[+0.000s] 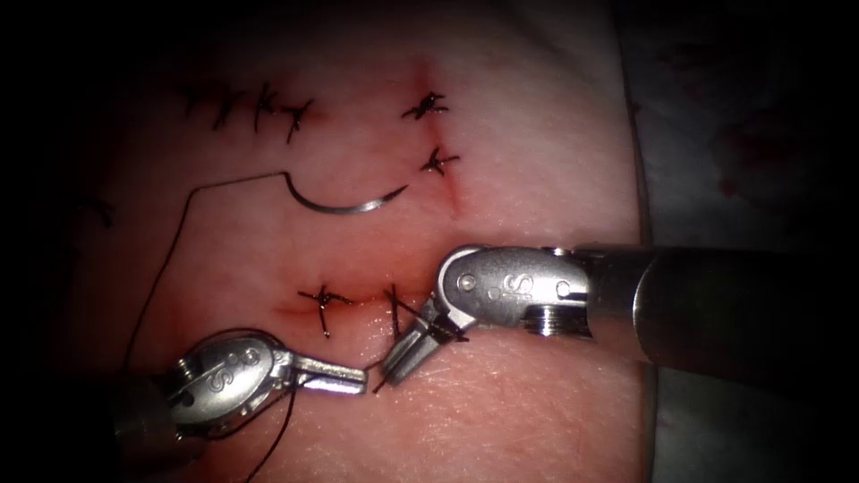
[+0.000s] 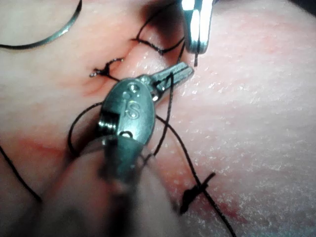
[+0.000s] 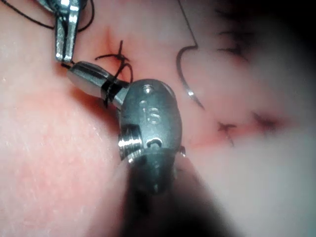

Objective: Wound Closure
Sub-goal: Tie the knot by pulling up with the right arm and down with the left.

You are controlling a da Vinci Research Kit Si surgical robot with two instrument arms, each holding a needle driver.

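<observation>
The curved needle (image 1: 344, 204) lies free on the tissue (image 1: 537, 143) above the horizontal cut (image 1: 358, 300), outside the tissue and held by neither tool. Its thread (image 1: 179, 233) runs left and down toward my left tool (image 1: 353, 376), whose jaws are shut on the thread below the cut. My right tool (image 1: 398, 362) points down-left, tip close to the left tool's tip. Thread loops (image 1: 440, 331) wrap around its shut jaws, and a short thread end (image 1: 379, 385) sticks out of its tip. The left wrist view has the left tool (image 2: 182, 73) with thread across it, and the right wrist view the right tool (image 3: 81, 74).
Two stitches (image 1: 324, 300) cross the horizontal cut. Two knotted stitches (image 1: 428, 105) sit on a vertical cut at upper right, with red fluid (image 1: 452, 192) below them. Several older stitches (image 1: 259, 107) lie at upper left. The tissue's edge (image 1: 640, 179) borders a pale cloth on the right.
</observation>
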